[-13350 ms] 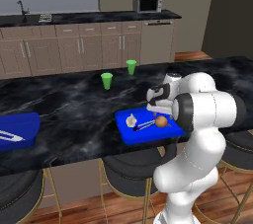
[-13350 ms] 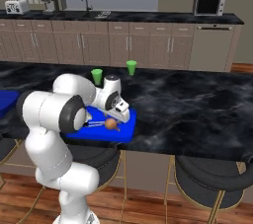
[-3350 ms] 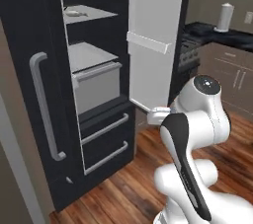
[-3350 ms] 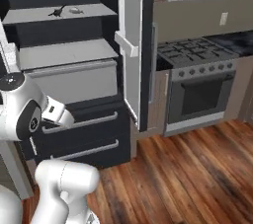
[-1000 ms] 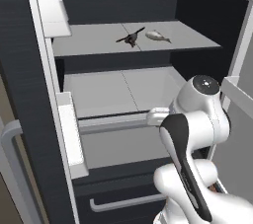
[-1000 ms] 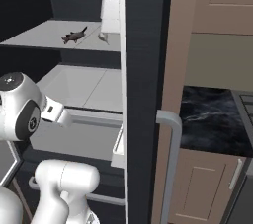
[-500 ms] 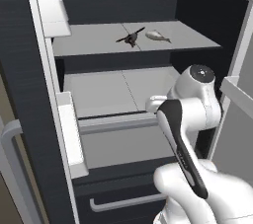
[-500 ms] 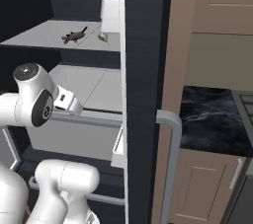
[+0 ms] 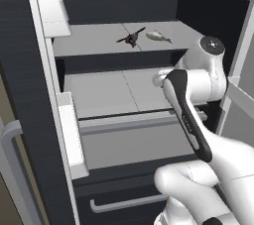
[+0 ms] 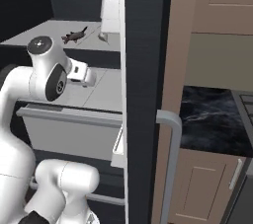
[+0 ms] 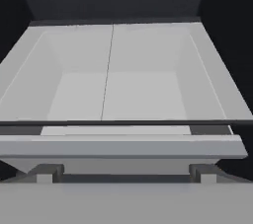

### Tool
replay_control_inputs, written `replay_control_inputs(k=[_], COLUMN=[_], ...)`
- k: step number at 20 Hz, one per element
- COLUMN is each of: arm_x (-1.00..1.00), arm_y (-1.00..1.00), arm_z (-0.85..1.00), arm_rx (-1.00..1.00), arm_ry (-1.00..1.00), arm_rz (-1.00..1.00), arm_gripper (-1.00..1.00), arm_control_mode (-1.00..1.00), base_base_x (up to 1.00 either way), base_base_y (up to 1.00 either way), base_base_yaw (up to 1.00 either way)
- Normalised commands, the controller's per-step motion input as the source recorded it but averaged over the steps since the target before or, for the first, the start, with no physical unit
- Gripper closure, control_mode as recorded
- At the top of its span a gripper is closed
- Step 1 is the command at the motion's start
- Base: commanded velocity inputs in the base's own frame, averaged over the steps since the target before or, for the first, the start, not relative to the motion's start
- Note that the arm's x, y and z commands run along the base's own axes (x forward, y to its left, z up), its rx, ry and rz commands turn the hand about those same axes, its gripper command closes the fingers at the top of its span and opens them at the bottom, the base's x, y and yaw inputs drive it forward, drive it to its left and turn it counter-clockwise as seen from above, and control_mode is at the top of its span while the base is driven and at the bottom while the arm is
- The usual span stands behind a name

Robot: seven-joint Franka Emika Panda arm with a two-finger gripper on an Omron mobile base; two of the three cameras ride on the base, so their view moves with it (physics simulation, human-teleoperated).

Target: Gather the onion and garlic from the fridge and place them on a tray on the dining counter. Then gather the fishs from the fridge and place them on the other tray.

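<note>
Fridge (image 9: pixel 30 95) stands open before me; a silver fish (image 9: pixel 158 35) lies on the upper shelf (image 9: pixel 94 43), beside a dark thing (image 9: pixel 131 37), perhaps a second fish. I see my hand looking into the pale bin (image 11: pixel 123 77) below, jaws spread wide, holding nothing.

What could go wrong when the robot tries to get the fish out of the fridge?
The fish lies midway back on the shelf, right beside a dark thing, so the pincer might bump or grab that instead. The arm sits below the shelf by the bin, so lifting could knock the shelf's edge.
</note>
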Motion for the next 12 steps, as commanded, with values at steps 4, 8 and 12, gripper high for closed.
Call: replay_control_inputs(k=[4,8,12], arm_x=[0.20,0.21,0.22], arm_y=[-0.24,-0.29,-0.20], arm_z=[0.73,0.57,0.45], arm_rx=[-0.13,-0.17,-0.24], arm_ry=[-0.09,-0.12,-0.16], arm_rz=[0.10,0.11,0.12], arm_gripper=[-1.00,-1.00,-1.00], arm_control_mode=[-1.00,-1.00,-1.00], base_base_x=[0.00,0.00,0.00], base_base_y=[0.00,0.00,0.00], base_base_yaw=[0.00,0.00,0.00])
